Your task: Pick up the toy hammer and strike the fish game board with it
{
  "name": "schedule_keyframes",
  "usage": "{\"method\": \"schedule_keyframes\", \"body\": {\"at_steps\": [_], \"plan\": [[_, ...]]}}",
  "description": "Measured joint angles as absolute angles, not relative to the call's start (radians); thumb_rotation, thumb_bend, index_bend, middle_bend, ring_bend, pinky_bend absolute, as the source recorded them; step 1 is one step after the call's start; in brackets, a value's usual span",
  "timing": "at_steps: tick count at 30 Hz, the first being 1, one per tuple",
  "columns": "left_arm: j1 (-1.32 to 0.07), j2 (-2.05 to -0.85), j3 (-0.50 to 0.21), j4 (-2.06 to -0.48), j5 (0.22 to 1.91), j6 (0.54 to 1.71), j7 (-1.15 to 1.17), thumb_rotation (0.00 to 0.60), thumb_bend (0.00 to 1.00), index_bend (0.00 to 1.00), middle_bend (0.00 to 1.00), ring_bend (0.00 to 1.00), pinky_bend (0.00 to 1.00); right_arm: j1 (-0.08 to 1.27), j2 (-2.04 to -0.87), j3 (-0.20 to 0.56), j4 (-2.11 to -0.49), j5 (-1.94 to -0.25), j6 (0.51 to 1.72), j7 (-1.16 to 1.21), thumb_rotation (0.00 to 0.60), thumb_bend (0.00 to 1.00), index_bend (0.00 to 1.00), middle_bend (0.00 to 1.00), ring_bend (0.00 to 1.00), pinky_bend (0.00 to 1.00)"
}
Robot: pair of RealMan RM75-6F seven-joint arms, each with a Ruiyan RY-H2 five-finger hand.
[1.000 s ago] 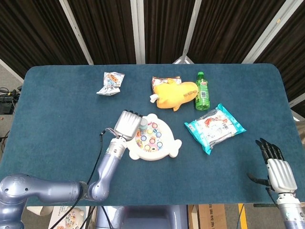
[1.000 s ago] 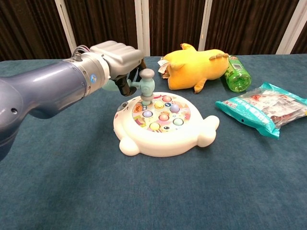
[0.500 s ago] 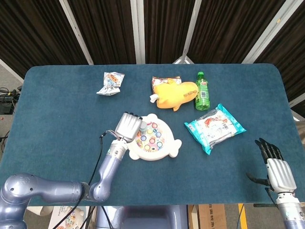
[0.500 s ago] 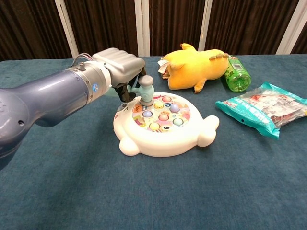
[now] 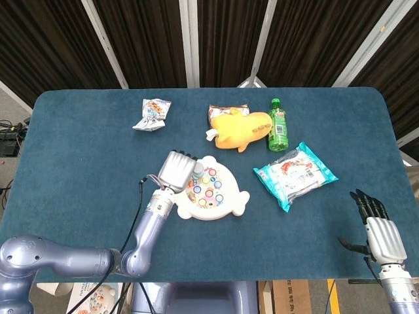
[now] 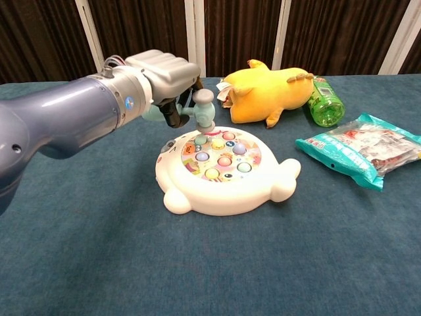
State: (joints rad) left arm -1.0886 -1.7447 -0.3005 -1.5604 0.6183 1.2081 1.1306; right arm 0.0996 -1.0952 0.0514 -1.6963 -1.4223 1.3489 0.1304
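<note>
Chest view: left hand grips plastic toy hammer above rounded fish game board.

Plush toy behind game board; bottle right.

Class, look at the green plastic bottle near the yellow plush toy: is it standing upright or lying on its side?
Lying on its side. The green plastic bottle rests lengthwise on the blue table, beside the yellow plush toy.

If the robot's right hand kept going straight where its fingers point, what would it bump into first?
Probably the snack bag. The right robot hand points up the table with bare cloth ahead; depth is hard to judge, so it might pass beside it.
</note>
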Motion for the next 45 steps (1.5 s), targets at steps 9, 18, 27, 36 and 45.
{"method": "schedule_keyframes", "body": {"at_steps": [9,18,27,36,45], "plan": [[-1.124,-1.763,-0.317,-1.560,0.584,1.206,1.140,0.600,0.59,0.63,0.50,0.43,0.57,0.101,-1.094,0.053,-1.697,-1.417,1.346,0.133,0.600,0.19,0.00,0.00,0.00,0.00],[-1.142,-1.787,-0.307,-1.532,0.554,1.205,1.144,0.600,0.59,0.63,0.50,0.43,0.57,0.102,-1.092,0.053,-1.698,-1.418,1.344,0.138,0.600,0.19,0.00,0.00,0.00,0.00],[-1.149,-1.801,-0.298,-1.511,0.547,1.193,1.126,0.600,0.59,0.63,0.50,0.43,0.57,0.103,-1.094,0.053,-1.700,-1.417,1.343,0.135,0.600,0.19,0.00,0.00,0.00,0.00],[-1.153,-1.815,-0.275,-1.485,0.535,1.180,1.123,0.600,0.59,0.63,0.50,0.43,0.57,0.105,-1.093,0.053,-1.702,-1.416,1.338,0.136,0.600,0.19,0.00,0.00,0.00,0.00],[-1.152,-1.817,-0.271,-1.488,0.546,1.190,1.111,0.600,0.59,0.63,0.50,0.43,0.57,0.105,-1.092,0.052,-1.703,-1.416,1.338,0.135,0.600,0.19,0.00,0.00,0.00,0.00]]}}
